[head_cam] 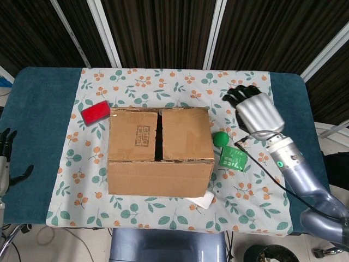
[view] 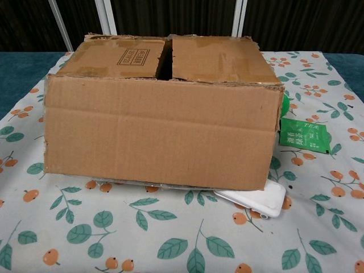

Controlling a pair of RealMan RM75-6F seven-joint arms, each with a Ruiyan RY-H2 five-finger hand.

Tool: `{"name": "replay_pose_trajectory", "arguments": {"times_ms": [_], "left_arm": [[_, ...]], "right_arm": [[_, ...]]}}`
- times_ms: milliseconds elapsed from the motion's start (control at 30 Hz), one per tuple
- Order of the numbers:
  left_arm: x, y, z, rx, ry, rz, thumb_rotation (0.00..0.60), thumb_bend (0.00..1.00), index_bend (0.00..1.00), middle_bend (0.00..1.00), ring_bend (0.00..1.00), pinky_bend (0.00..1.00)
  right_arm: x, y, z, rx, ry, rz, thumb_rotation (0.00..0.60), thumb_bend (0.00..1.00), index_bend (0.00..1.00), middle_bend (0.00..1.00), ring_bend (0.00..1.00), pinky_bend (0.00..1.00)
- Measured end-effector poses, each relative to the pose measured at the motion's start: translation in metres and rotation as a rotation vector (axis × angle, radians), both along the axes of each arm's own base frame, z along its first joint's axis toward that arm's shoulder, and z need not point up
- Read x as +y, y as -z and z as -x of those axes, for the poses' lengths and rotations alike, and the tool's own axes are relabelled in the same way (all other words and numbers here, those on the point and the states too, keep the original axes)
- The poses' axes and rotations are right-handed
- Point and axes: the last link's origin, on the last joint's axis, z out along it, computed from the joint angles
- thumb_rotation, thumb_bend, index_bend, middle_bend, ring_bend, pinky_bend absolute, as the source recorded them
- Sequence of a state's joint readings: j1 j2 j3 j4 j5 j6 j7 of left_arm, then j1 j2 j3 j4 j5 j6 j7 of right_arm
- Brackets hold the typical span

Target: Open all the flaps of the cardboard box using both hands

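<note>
The cardboard box (head_cam: 160, 151) sits near the middle of the table, a little toward the near edge, on a floral cloth (head_cam: 180, 84) that covers most of the teal table (head_cam: 41, 98). Its two top flaps lie flat and shut, meeting along a dark seam that runs from the far side to the near side; none has been lifted, so the task looks to be at its very start. The seam gapes a little, which should give fingertips an edge to catch.

A white flat object (view: 259, 199) pokes out from under the box's near right corner, and the box rests partly on it, so it may rock when a flap is pulled.

The right hand (head_cam: 252, 109) hovers above the cloth toward the right edge of the table, beyond the box's right side and apart from it, fingers curled forward and holding nothing; I judge it is coming in for the right flap. The left hand (head_cam: 4, 158) is only just visible at the left edge of the table, well away from the box, empty with fingers spread.

Just beside the box's right wall lie a green ball (head_cam: 220, 138) and a green packet (head_cam: 233, 158), under the right hand's likely path. A red block (head_cam: 95, 112) lies off the box's far left corner.
</note>
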State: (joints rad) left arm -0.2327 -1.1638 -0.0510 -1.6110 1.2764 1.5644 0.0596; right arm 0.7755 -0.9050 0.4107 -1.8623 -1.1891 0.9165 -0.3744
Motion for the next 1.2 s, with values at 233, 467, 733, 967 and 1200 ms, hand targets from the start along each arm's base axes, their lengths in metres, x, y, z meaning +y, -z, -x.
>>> {"name": "replay_pose_trajectory", "arguments": {"times_ms": [233, 467, 733, 967, 1200], "left_arm": [[0.001, 0.001, 0.003, -0.029, -0.007, 0.017, 0.6, 0.21, 0.0, 0.0, 0.0, 0.0], [0.002, 0.001, 0.005, -0.049, -0.015, 0.026, 0.6, 0.21, 0.0, 0.0, 0.0, 0.0], [0.003, 0.002, 0.007, -0.059, -0.028, 0.039, 0.6, 0.21, 0.0, 0.0, 0.0, 0.0], [0.004, 0.003, 0.008, -0.067, -0.036, 0.043, 0.6, 0.21, 0.0, 0.0, 0.0, 0.0], [0.005, 0.003, 0.009, -0.073, -0.045, 0.046, 0.6, 0.21, 0.0, 0.0, 0.0, 0.0]], "right_arm": [[-0.012, 0.055, -0.06, 0.132, -0.152, -0.139, 0.6, 1.0, 0.41, 0.34, 0.28, 0.3], [-0.021, 0.109, -0.091, 0.191, -0.208, -0.216, 0.6, 1.0, 0.43, 0.35, 0.28, 0.3], [-0.028, 0.136, -0.1, 0.237, -0.185, -0.262, 0.6, 1.0, 0.47, 0.35, 0.28, 0.3], [-0.026, 0.147, -0.1, 0.251, -0.179, -0.282, 0.6, 1.0, 0.48, 0.35, 0.28, 0.3], [-0.023, 0.162, -0.109, 0.286, -0.206, -0.326, 0.6, 1.0, 0.49, 0.36, 0.28, 0.3]]}}
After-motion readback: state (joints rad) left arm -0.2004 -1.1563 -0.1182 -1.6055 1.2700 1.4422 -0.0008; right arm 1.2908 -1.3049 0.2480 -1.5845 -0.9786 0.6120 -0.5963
